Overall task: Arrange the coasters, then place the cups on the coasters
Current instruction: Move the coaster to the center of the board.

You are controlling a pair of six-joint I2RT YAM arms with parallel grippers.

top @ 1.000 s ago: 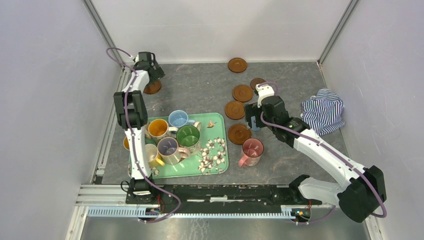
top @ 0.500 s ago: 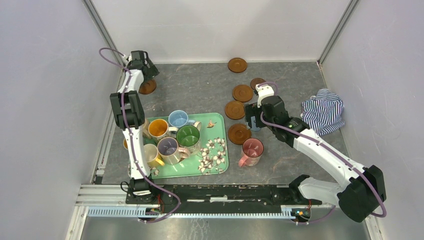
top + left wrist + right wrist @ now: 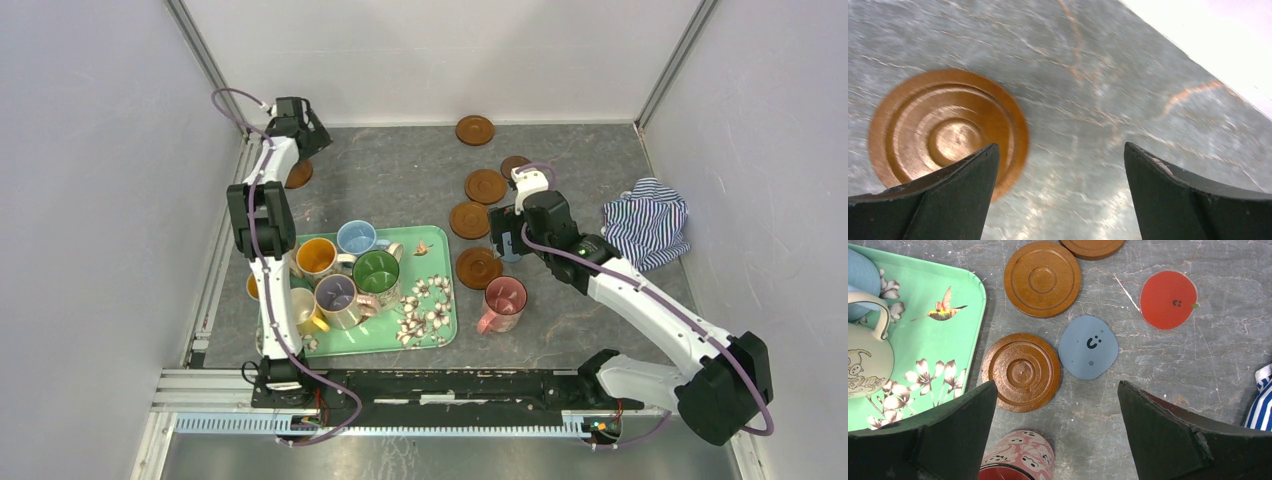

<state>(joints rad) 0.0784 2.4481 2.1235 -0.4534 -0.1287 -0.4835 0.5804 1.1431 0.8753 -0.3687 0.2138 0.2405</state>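
left hand is hovering released, the wooden coaster lying off-centre beneath one finger; closing here is likely risking a clipped rim and a skidding disc. right hand is hanging released over the blue-grey coaster, the pink cup crowding close by.

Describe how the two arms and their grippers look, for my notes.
Both the left arm and right arm have white links joined by black joint housings, with a lilac cable looping along each. The left gripper and right gripper each carry two broad, dark matte fingers tapering to wedge tips. No markings are visible.
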